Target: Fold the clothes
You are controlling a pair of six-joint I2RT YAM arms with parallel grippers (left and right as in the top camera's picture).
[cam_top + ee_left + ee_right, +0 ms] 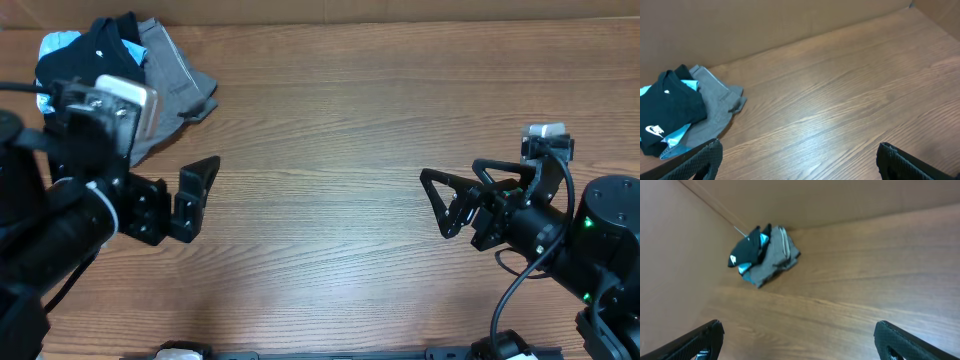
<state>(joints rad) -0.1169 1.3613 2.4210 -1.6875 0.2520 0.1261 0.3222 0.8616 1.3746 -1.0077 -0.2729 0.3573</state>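
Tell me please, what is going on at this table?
Nothing is being handled yet. Both arms hover over the table, the left fingers and right fingers open and empty. The black T-shirt lies bunched in a far corner, on top of a light-blue shirt and a grey garment, not yet folded.

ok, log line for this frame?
left gripper: open, empty | right gripper: open, empty | black T-shirt: crumpled atop grey garment | fold: not started
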